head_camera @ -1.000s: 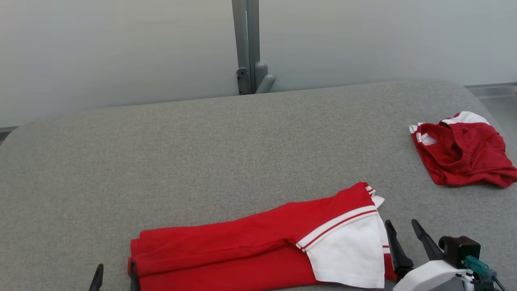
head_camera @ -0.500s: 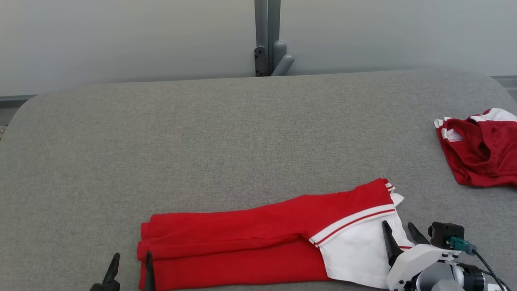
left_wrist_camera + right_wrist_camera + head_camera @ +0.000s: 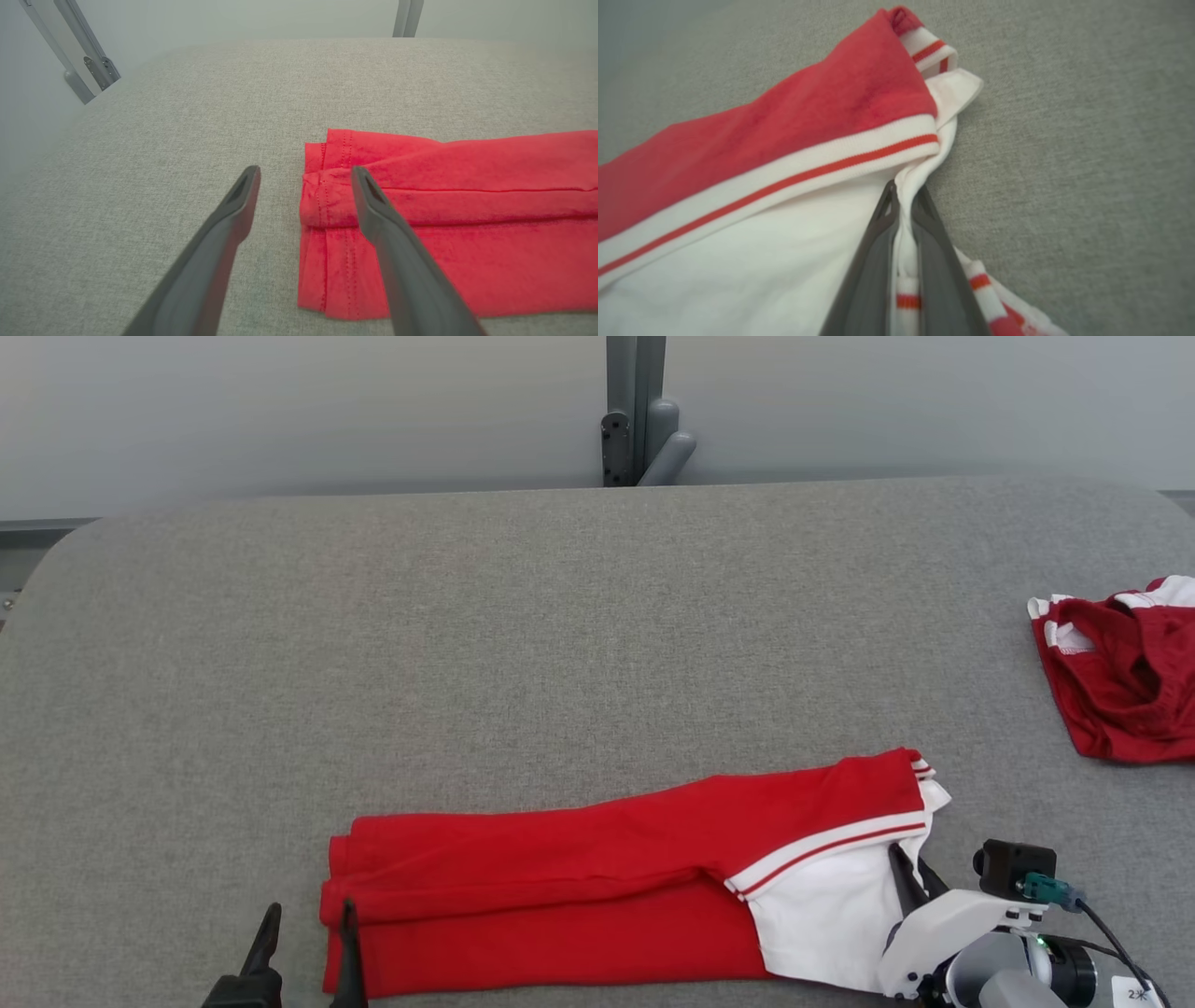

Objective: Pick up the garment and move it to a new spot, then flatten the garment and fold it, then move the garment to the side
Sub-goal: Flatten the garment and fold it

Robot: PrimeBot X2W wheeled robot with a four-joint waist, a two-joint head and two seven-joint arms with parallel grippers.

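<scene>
Pinching the garment (image 3: 597,887) with the right claw (image 3: 910,877): fingers closed tight on a raised ridge of white cloth at the garment's right end, just under the white band with the red stripe. Pulls that bit of fabric into a small peak between the fingers in the right wrist view.

Holding the left claw (image 3: 303,933) wide open at the garment's left end, one finger over the red hem, the other over bare counter (image 3: 560,644) just left of it. Grips nothing. Can't tell whether the finger over the hem touches the cloth.

Sits folded into a long band on the near side of the counter, red for most of its length, white at the right end.

Spotting a second red-and-white garment (image 3: 1120,681), crumpled, well to the right of the folded one and farther back, apart from it. Noting a grey post (image 3: 635,411) beyond the counter's far edge, behind the garment.
</scene>
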